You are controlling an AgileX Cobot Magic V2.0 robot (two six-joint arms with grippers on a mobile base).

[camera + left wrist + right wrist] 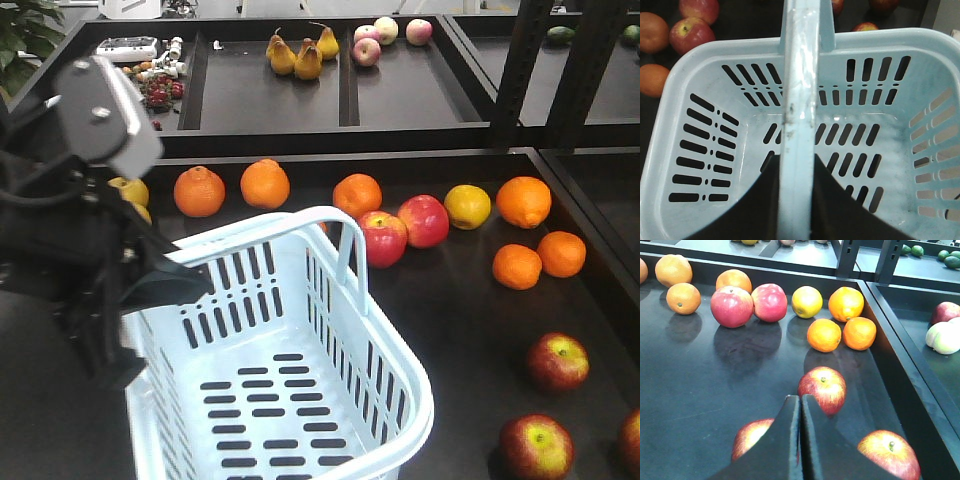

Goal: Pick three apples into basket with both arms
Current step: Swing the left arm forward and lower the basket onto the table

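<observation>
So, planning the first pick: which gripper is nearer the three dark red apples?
Right. The right gripper hovers just over the apples; the left gripper sits at the basket, around its handle.

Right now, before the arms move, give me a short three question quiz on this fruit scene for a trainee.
1. True or false: the basket already holds an apple.
2. The right gripper is: A open wide, B shut on nothing, C shut on an orange.
3. Fill in: the left gripper is closed around the basket's ____.
Key: 1 false; 2 B; 3 handle.
</observation>
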